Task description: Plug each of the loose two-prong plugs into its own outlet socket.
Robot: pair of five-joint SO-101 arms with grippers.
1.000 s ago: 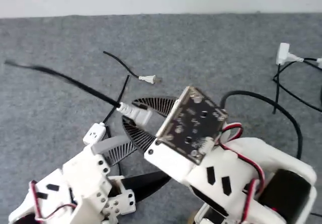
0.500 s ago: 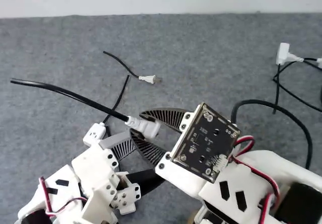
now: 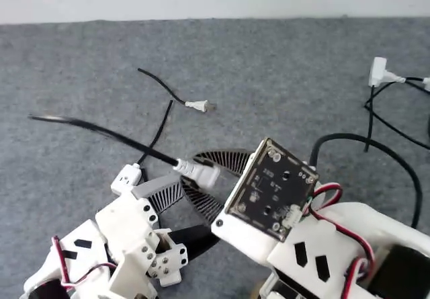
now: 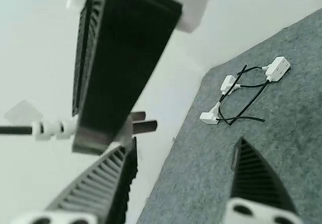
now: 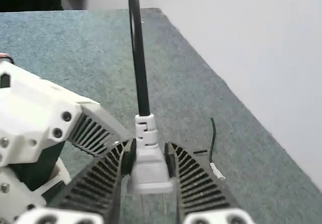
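- The right jaws pinch the white plug point(image 5: 147, 168) by its sides, above the bench point(image 3: 282, 64).
- The left jaws are spread, close to the plug.
- A socket point(image 3: 125, 177) lies on the bench, lower than the left jaws.

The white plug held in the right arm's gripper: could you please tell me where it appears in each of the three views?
High view: the white plug lies left of centre, clamped in the right gripper.
Left wrist view: the plug is half hidden behind that gripper's dark finger, prongs poking out.
Right wrist view: the plug sits between the ribbed fingers.
Shared landmark: its black cable.
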